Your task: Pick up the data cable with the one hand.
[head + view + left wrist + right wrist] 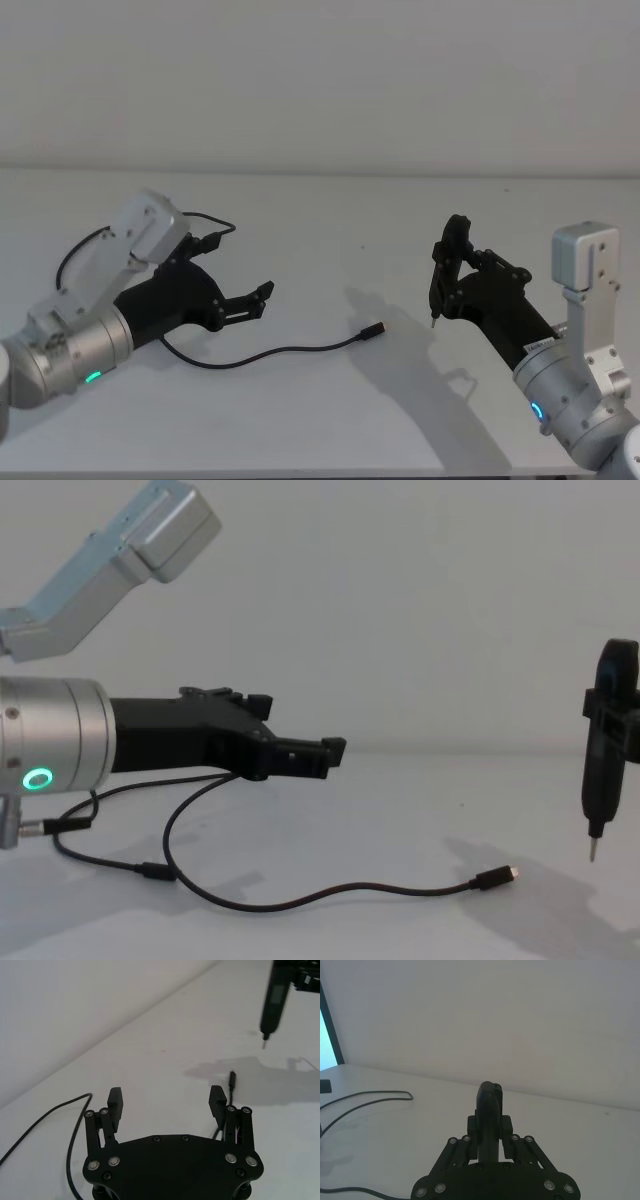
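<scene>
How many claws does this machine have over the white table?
2. The black angular left claw hangs open above the thin black data cable; the black right claw, opposite, is shut on a narrow dark pointed tool. None looks hidden.

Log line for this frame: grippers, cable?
left gripper: open, raised above table | data cable: lying on table, ungripped | right gripper: shut on pointed tool, tip clear of table

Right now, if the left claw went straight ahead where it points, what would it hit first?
Probably nothing: the left gripper aims over bare table; the plug of the data cable lies lower, to one side. Depth unclear.
</scene>
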Controlling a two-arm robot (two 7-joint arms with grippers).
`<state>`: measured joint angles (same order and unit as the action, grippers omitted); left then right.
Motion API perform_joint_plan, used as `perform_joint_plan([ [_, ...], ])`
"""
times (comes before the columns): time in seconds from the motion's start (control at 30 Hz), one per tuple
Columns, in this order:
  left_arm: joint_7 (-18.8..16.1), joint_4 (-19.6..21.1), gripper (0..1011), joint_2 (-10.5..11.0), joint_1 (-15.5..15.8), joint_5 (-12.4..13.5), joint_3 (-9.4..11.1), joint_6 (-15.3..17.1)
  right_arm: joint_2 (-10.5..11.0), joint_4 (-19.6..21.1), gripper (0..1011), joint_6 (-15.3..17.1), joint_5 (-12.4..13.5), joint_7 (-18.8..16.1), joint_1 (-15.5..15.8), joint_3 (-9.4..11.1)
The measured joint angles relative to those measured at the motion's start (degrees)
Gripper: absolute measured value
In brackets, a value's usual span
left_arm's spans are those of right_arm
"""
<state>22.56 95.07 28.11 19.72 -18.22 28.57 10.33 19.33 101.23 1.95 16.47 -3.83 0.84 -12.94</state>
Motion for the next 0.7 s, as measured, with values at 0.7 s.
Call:
perform_joint_plan([
  [0.7, 21.68, -14.25, 1001, 1.62, 15.73, 1.18, 8.16, -1.12, 0.0, 0.0, 274, 0.0, 0.0, 0.0, 0.0, 0.0],
])
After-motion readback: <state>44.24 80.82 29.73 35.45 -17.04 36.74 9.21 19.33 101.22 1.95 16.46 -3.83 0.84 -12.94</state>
